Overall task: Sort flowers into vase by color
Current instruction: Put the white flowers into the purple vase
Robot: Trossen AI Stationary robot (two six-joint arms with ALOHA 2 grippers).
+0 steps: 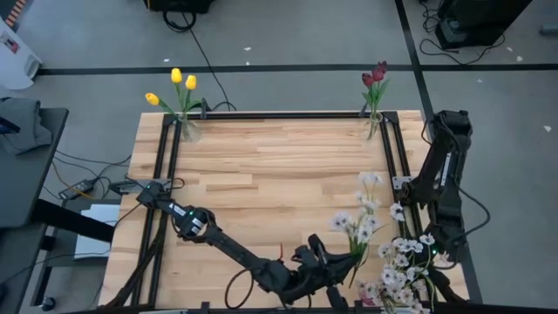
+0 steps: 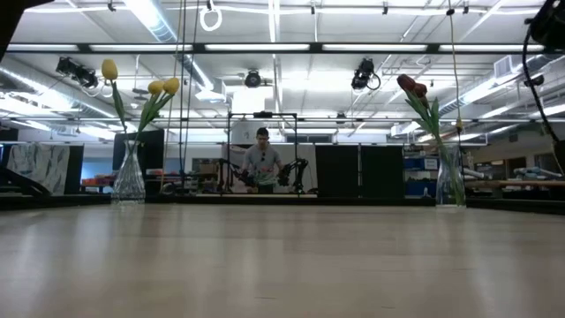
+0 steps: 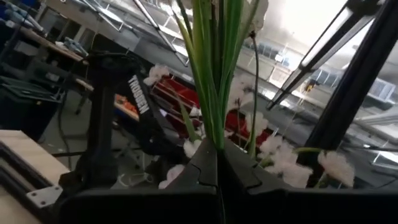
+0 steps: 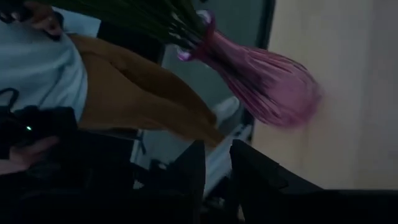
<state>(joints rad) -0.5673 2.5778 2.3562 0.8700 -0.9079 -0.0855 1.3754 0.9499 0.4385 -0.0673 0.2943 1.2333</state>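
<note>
**Left pincer clamps a white spray at the bench's near edge**

Your left arm [image 1: 209,231] is raised and stretched from 8 o'clock toward 6 o'clock over the bench [image 1: 261,166]. Your right arm [image 1: 440,174] stands folded at the 3 o'clock edge, reaching down toward 5 o'clock.

The bench is pale wood strips in a black frame. Beyond it you see a hall with ceiling lights and a person [image 2: 261,159] standing far off.

Your left pincer [image 3: 217,163] is pressed together on the green stems of a white spray [image 1: 359,218], which points toward 12 o'clock. More white flowers [image 1: 403,262] stand bunched at 5 o'clock. Your right pincer [image 4: 214,163] shows a narrow gap with nothing visibly between its fingers; a pink vase [image 4: 261,78] lies ahead of it. Yellow tulips [image 1: 177,87] stand in a vase at 11 o'clock, red tulips [image 1: 375,78] at 1 o'clock.
</note>
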